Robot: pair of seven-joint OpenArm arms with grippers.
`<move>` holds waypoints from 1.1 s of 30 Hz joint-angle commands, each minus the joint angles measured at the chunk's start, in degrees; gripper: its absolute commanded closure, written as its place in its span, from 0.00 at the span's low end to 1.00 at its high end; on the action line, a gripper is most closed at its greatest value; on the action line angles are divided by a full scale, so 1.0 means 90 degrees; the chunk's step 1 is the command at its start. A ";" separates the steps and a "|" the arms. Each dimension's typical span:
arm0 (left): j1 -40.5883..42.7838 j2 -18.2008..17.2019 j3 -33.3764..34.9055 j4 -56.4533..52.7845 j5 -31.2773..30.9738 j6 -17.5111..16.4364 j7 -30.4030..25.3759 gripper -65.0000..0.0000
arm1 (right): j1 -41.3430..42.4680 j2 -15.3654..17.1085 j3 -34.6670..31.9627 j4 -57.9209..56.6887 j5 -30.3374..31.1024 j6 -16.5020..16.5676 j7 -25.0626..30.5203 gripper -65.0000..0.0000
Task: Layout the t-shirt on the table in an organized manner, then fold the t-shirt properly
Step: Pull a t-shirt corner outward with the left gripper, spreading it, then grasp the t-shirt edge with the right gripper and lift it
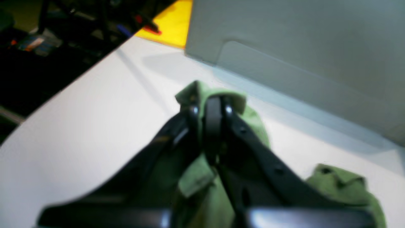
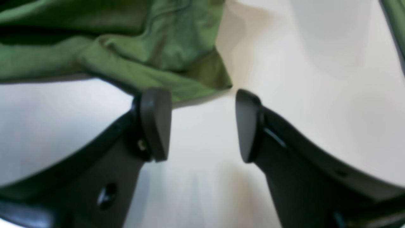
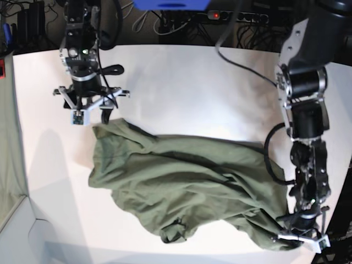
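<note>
Left fingers (image 1: 210,109) pinch a t-shirt (image 3: 181,181) fold; right fingers (image 2: 202,125), spread, have its edge just beyond them.

Creased olive cloth t-shirt (image 3: 181,181) on smooth matt white table (image 3: 192,88).

A robotics lab: two arms flank a white table (image 3: 181,82), with a power strip (image 3: 236,16) and tangled cables (image 3: 165,25) behind.
</note>
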 commanded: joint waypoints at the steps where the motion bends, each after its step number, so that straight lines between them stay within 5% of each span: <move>1: -0.0454 0.0082 0.0014 -0.0317 0.0082 -0.0043 -0.0343 0.99 | 0.0044 0.0003 0.0007 0.0126 -0.0004 0.0011 0.0160 0.49; 9: -0.2192 0.0619 0.0014 -0.3472 0.1352 -0.0013 -0.2541 0.95 | 0.0034 0.0003 0.0007 0.0126 -0.0004 0.0011 0.0121 0.49; 19: -0.2173 0.0815 0.0005 -0.3765 0.2153 -0.0004 -0.2726 0.32 | -0.0122 0.0003 -0.0002 0.0301 -0.0004 0.0011 0.0151 0.49; 25: -0.1186 0.0531 -0.0044 -0.2427 0.2153 -0.0004 -0.2560 0.35 | -0.0142 0.0003 -0.0022 0.0370 -0.0004 0.0011 0.0141 0.49; 28: -0.0346 0.0346 -0.0064 -0.1059 0.2123 -0.0004 -0.1925 0.39 | -0.0151 0.0003 -0.0002 0.0370 -0.0004 0.0011 0.0121 0.49; 33: 0.1070 0.0023 -0.0064 0.1002 0.1283 -0.0004 -0.1261 0.46 | -0.0229 0.0003 -0.0100 0.0370 0.0006 0.0011 0.0160 0.49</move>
